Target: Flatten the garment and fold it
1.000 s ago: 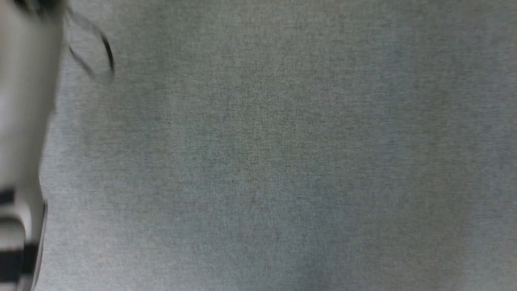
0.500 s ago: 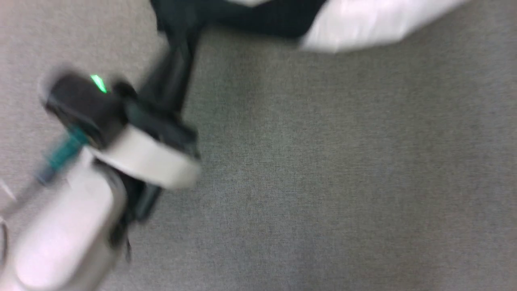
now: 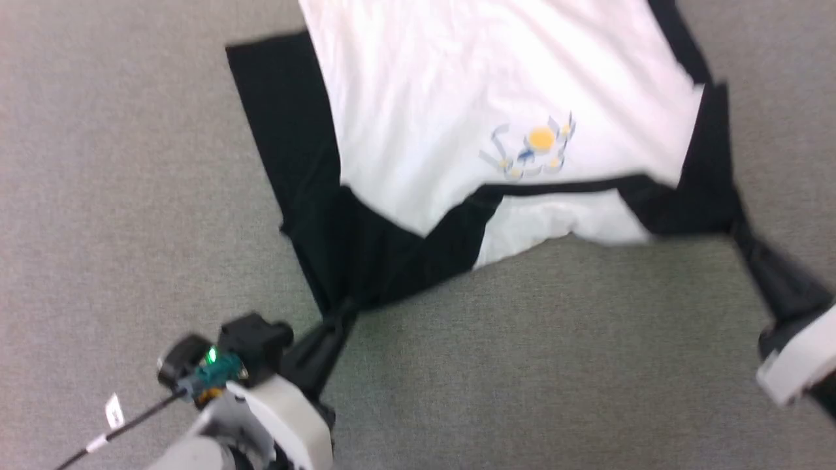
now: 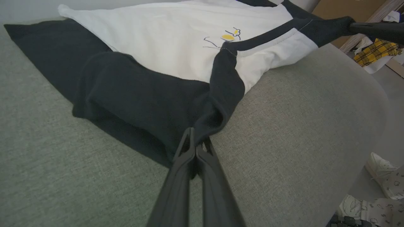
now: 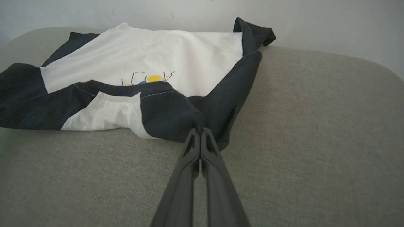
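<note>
Two grippers are clamped on cloth: the left gripper (image 4: 195, 142) has its jaws pressed together on bunched black sleeve fabric, and the right gripper (image 5: 200, 131) likewise on the opposite shoulder. Ahead of both tips, the white cotton T-shirt with black sleeves and neck trim (image 3: 457, 91) lies print-up on the grey woven surface (image 3: 522, 365), collar nearest, long axis running away from them. Judgement: neither arm is nearer; the slack collar between them wants an even outward pull.
</note>
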Available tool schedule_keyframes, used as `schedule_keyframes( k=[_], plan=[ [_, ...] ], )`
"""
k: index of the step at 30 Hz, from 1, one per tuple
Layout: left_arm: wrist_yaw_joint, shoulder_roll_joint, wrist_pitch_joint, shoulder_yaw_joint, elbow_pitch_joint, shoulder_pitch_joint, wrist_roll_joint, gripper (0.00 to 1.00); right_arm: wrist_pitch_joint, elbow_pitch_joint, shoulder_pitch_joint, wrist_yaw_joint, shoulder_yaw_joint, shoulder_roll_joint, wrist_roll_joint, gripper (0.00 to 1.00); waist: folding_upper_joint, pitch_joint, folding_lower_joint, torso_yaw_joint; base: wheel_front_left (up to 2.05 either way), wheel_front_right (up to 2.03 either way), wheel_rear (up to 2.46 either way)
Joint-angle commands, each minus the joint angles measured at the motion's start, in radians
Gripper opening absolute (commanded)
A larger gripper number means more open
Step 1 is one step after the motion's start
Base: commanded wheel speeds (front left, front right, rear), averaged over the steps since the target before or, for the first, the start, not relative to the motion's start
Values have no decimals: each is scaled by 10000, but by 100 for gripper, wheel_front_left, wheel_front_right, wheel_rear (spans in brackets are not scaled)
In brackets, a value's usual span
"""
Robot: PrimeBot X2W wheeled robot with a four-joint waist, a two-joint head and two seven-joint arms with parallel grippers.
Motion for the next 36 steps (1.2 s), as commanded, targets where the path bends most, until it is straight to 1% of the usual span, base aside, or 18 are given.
schedule_keyframes(
  k=[1,5,10,18,23,30,36],
  plan=[
    [-68,22,32,-37,37,131,-91,0,46,-21,159,-19,4,47,19,0,-1,-342,3,-90,0,0,0],
    [-220,170,482,-305,258,660,-581,0,505,96,932,-19,37,-15,200,0,-1,-626,3,-110,0,0,0],
    [-260,424,951,-417,345,1225,-1183,0,903,254,1693,-19,-8,1,382,0,-1,-932,3,-124,0,0,0],
    [-239,655,1164,-500,326,1779,-1617,0,1862,285,2861,-19,52,49,741,0,-1,-1348,3,-68,0,0,0],
    [-257,557,1127,-614,465,1936,-1692,0,2212,244,3224,-19,86,102,761,0,-1,-1458,3,-96,0,0,0],
    [-263,320,813,-607,859,2018,-1754,0,2165,464,3319,-19,89,273,572,0,-1,-1580,3,-136,0,0,0],
    [-196,192,1046,-739,1246,2317,-2099,0,2241,848,3563,-19,217,336,462,0,-1,-1748,3,-93,0,0,0]
  ],
)
